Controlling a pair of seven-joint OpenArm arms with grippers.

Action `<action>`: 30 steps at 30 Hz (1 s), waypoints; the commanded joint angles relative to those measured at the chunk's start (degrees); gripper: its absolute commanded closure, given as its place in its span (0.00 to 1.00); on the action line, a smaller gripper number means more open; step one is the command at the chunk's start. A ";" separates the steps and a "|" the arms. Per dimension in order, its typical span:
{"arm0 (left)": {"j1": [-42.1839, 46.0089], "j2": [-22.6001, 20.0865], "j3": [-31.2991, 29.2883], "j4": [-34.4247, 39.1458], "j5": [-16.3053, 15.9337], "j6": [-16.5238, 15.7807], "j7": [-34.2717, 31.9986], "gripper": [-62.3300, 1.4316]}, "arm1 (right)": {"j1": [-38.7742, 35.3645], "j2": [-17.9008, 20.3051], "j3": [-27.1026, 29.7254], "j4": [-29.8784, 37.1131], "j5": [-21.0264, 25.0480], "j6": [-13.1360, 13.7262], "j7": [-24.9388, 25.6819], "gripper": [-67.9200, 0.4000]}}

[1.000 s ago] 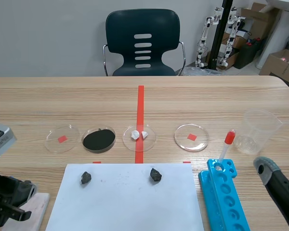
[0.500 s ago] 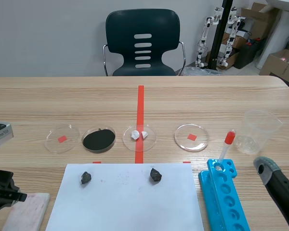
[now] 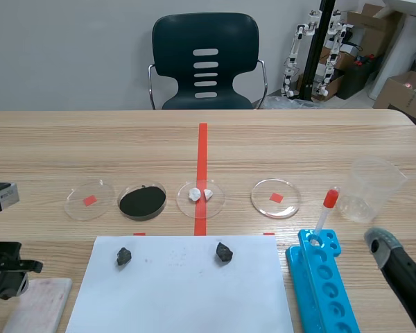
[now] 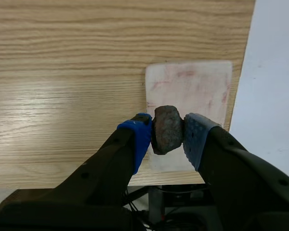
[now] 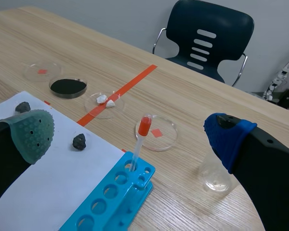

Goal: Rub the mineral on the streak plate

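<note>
Left hand (image 4: pixel 167 138) is clamped on the mineral (image 4: pixel 167 126), one blue pad on each side. It's a lumpy, rounded grey-brown chunk with a rough matte surface, and it sticks out ahead of the pads, so there's a free face to drag.

The streak plate (image 4: pixel 192 89) sits right under and just ahead of that hand. It's a flat, whitish, unglazed-looking tile with rounded corners and faint reddish smears across it. The part in view runs on ahead of the fingers, so I'd guess the stroke is straight down and then forward along it. I can't tell from here whether the rock is touching the tile or hanging just over it.

The plate lies flat on the wood-grain worktop (image 4: pixel 62 62), just beside the edge of a white paper sheet (image 4: pixel 274 72).

In the scene view the plate (image 3: pixel 38 306) is at the near left corner, so the left arm is clearly the closer one. The right hand (image 5: pixel 130 132) is well apart on the other side, fingers spread with nothing between them, over by the blue plastic rack (image 5: pixel 116 199).

Two more dark rocks (image 3: pixel 123 256) (image 3: pixel 224 252) sit on the paper, untouched.
</note>
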 commanded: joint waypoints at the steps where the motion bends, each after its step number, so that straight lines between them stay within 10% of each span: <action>1: -1.01 0.28 0.44 -0.26 -0.04 0.31 0.02 0.75 | -0.09 0.61 0.17 0.81 0.42 -0.02 0.70 0.00; 30: -5.49 2.36 3.39 -8.61 0.68 0.28 -2.47 0.75 | 0.70 0.61 0.17 0.81 0.66 -0.02 0.90 0.00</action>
